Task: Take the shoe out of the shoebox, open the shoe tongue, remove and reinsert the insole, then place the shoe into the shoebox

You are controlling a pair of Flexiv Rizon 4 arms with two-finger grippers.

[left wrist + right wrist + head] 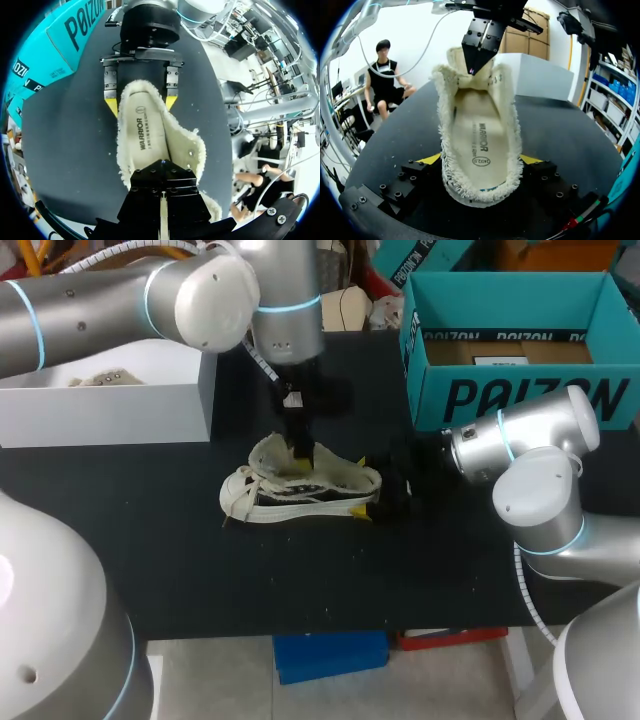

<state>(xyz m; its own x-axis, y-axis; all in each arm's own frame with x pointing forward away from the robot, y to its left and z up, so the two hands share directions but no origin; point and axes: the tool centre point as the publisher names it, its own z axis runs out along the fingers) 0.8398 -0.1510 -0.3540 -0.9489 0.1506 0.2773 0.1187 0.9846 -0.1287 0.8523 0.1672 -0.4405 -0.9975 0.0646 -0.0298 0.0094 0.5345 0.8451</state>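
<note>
A cream shoe (300,485) with a fleecy collar stands on its sole on the black table (150,530), toe to the left. My right gripper (375,490) holds its heel: in the left wrist view its yellow fingertips (111,105) press the heel from both sides. The printed insole (480,145) lies flat inside the shoe (470,100). My left gripper (298,448) comes down from above, shut, with its tip pushed into the shoe's mouth by the tongue (472,62). Whether it pinches anything there is hidden.
The open teal shoebox (520,390) stands at the back right, just behind my right arm. A white box (110,410) sits at the back left. Bare black table lies in front of the shoe.
</note>
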